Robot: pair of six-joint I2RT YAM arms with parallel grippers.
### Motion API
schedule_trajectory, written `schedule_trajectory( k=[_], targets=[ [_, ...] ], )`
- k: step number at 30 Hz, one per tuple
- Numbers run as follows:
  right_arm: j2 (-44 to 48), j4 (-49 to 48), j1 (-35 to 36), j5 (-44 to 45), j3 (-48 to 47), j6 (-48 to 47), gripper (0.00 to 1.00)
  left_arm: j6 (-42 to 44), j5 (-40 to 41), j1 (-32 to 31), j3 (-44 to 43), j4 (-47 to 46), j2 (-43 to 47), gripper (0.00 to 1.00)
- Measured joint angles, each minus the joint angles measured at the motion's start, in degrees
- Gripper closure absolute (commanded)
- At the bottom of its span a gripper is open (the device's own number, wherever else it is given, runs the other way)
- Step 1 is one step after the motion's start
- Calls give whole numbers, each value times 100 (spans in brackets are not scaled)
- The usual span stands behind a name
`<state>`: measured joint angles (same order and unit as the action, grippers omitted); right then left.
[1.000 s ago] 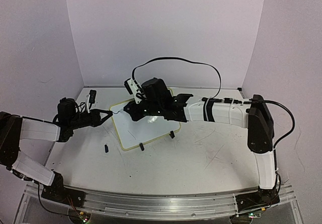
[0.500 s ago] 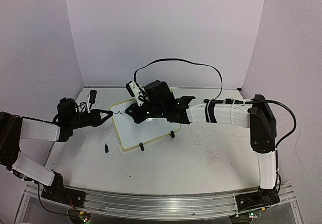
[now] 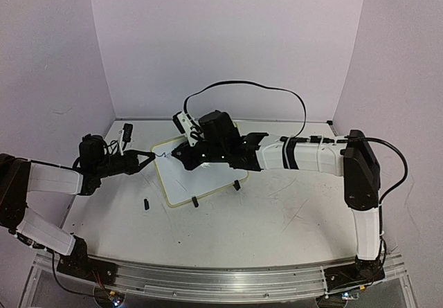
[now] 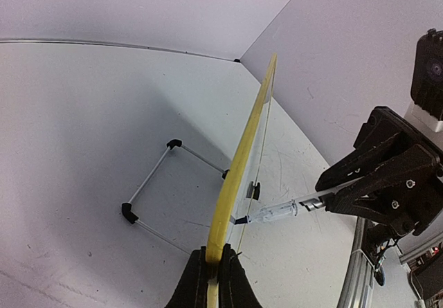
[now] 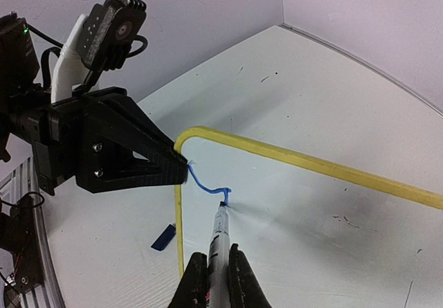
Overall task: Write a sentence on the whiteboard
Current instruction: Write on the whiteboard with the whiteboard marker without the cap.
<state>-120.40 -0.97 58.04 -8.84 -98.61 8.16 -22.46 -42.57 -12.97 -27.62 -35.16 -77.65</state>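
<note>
Left gripper [image 3: 148, 157] first: I see its two black fingers pinched tight on the pale yellow-green frame of the small rectangular whiteboard [image 3: 185, 183], gripping it at the left corner farther from the arm bases. From the left wrist camera the frame edge [image 4: 242, 156] runs straight up out of the closed fingertips [image 4: 213, 272], so I am looking along the board edge-on.

The board sits left of centre on the white table [image 3: 284, 211], turned at an angle, with two small black clip feet [image 3: 196, 201] on its near edge. Behind it in the left wrist view is a thin wire stand with black tips [image 4: 149, 182] resting on the table.

The right gripper [image 3: 178, 154] reaches across the board from the right, and its fingers are clamped on a slim silver-barrelled marker [image 5: 219, 235]. From the right wrist camera the marker comes out between the closed fingers [image 5: 216, 272] and its tip touches the white surface [image 5: 311, 211] close to the held corner. A short wavy blue line [image 5: 204, 183] runs from the tip to the frame, ending right at the left gripper's fingertips [image 5: 176, 169].

A small dark blue piece [image 5: 164, 237] lies on the table just outside the board's left edge; I cannot tell what it is. A black cable [image 3: 242, 83] arches above the right arm.
</note>
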Motion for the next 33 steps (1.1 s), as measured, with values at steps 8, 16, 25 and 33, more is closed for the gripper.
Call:
schedule_trajectory(
  k=[8,16,25,33],
  targets=[
    [0,-4,-7,20,-42,0,100,2,-33,0,0,-4,0,100],
    [0,-33,-15,20,-94,4,100,0,-61,2,0,-33,0,100],
    [0,-31,-15,22,-94,15,100,0,-81,2,0,-37,0,100],
    [0,-31,-15,39,-72,42,100,0,-81,2,0,-37,0,100]
  ],
)
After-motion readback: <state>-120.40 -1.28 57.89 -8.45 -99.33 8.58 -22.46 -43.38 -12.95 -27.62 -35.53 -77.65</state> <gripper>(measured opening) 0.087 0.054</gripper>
